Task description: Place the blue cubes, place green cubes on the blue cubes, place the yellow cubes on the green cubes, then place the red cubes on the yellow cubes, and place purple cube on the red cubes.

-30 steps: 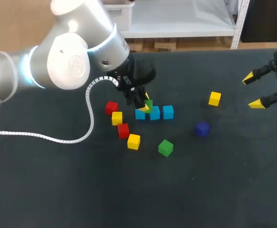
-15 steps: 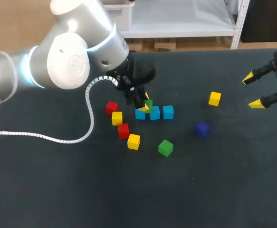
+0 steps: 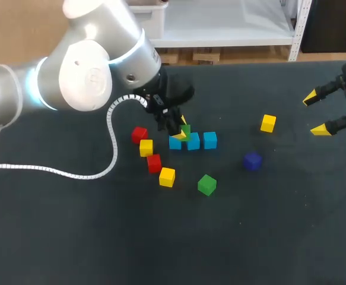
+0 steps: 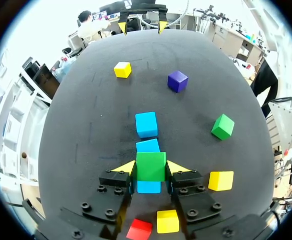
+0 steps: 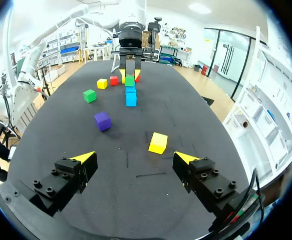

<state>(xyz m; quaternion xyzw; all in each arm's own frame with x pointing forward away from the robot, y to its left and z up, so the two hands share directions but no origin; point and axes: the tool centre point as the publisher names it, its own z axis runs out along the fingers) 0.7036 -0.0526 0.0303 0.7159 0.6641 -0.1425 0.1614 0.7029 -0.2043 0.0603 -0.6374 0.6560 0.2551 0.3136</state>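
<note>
My left gripper [image 4: 151, 169] is shut on a green cube [image 4: 151, 161], holding it over the gap between the nearest two blue cubes of a row of three; whether it touches them I cannot tell. The other blue cube lies ahead in line. In the head view the held green cube [image 3: 186, 130] sits between the left and middle blue cubes. My right gripper [image 3: 321, 113] hangs open over the table's right side with nothing in it. A yellow cube [image 5: 158, 142] lies just ahead of the right gripper [image 5: 134, 161].
Loose on the dark table: a second green cube [image 3: 206, 184], a purple cube [image 3: 252, 161], two red cubes [image 3: 139, 134] [image 3: 154, 162] and two yellow cubes [image 3: 146, 147] [image 3: 167, 177] left of the blue row. A white coiled cable [image 3: 110, 127] hangs from the left arm.
</note>
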